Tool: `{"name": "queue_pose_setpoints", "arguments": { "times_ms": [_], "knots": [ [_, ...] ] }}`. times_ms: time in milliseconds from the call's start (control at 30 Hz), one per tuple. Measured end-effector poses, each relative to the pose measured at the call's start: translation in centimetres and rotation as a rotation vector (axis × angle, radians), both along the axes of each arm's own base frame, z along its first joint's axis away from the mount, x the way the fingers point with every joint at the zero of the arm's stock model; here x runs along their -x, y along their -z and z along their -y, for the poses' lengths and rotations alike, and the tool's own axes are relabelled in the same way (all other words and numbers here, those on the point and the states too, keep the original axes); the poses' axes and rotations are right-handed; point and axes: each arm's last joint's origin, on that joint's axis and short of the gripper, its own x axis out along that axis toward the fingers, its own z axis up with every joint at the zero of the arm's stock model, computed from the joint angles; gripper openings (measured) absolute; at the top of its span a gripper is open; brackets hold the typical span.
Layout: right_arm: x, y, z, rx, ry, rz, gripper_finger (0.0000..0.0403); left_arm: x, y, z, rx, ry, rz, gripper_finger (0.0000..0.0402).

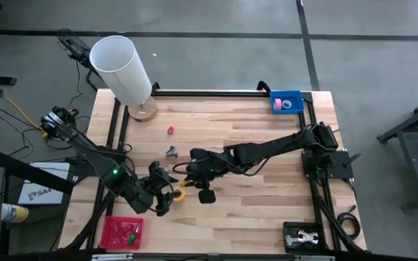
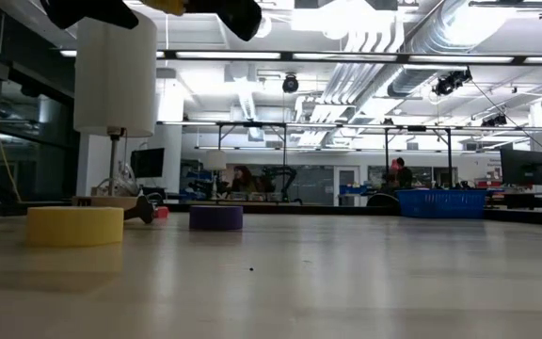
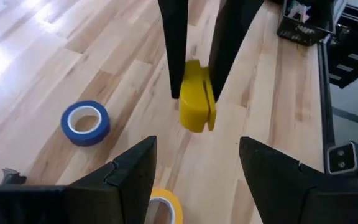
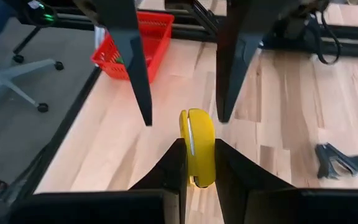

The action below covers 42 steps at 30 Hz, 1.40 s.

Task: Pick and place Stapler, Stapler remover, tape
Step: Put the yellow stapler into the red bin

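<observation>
Wooden table (image 1: 267, 203), tape rolls (image 2: 74, 226), red basket (image 1: 122, 233), lamp (image 1: 125, 72)

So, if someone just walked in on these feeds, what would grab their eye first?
The handover in mid-air at the table's front centre: the right claw is shut on a yellow stapler, held up above the wood, and the open left claw faces it close by. Next, the tall white cylinder at the back left corner, and the red basket at the front left.
</observation>
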Motion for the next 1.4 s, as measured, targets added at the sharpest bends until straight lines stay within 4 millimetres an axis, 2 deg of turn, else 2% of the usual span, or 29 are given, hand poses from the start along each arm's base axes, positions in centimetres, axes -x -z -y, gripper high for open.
{"name": "queue_pose_setpoints", "arguments": {
  "times_ms": [200,533,1033,1400],
  "knots": [
    [0.22,0.77,0.09,-0.004,0.03,-0.039,0.0045,-0.02,-0.05,-0.11,-0.022,-0.027,0.017,0.0225],
    [-0.25,0.41,0.08,-0.022,0.066,0.022,0.0045,-0.01,-0.05,-0.14,-0.03,-0.036,0.022,0.0225],
    [-0.46,0.84,0.07,-0.021,0.077,0.016,0.0045,0.0,-0.09,-0.28,-0.057,-0.07,0.04,0.0224],
    [-0.46,0.84,0.07,-0.019,0.079,0.016,0.0045,0.0,-0.08,-0.29,-0.058,-0.071,0.04,0.0149]
  ]
}}
